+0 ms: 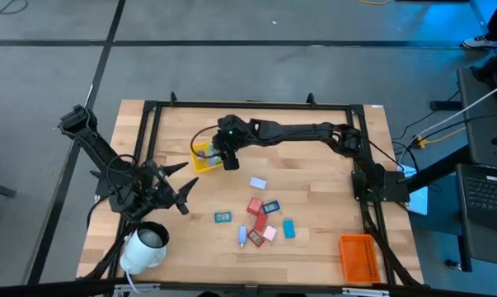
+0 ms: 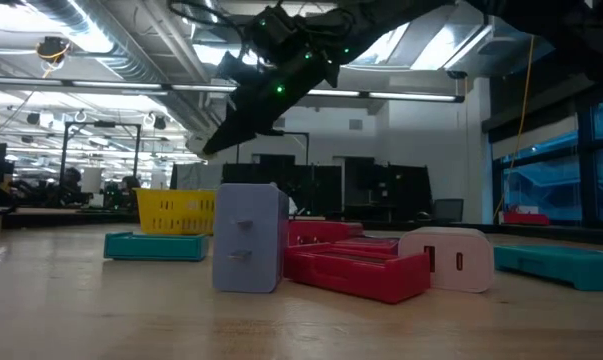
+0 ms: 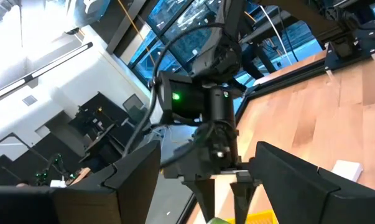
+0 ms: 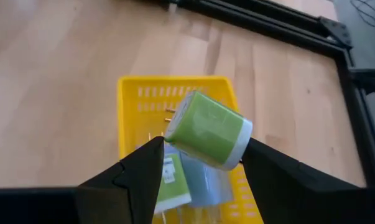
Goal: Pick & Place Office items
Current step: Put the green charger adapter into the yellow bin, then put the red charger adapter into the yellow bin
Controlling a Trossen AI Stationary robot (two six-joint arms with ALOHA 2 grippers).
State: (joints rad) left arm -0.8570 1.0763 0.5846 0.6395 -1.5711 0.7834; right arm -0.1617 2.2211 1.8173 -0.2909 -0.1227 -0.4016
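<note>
Waiting off to the side, the left gripper [image 1: 182, 188] holds nothing, fingers spread wide. Between the right gripper's [image 4: 199, 163] fingers sits a green-and-white charger block [image 4: 207, 130], clamped above the yellow tray [image 4: 132, 99], tilted, prongs pointing toward the tray.

Smooth, satin-finished green-and-white plastic charger [image 4: 209, 130] sits pinched between the matt black plastic fingers [image 4: 140, 165] of the right gripper [image 4: 199, 158]. Directly beneath the gripper lies a glossy yellow slotted plastic tray [image 4: 137, 99], resting on a pale, matt wood-grain table [image 4: 50, 68]. Beyond the tray runs a black matt metal frame [image 4: 268, 25].
</note>
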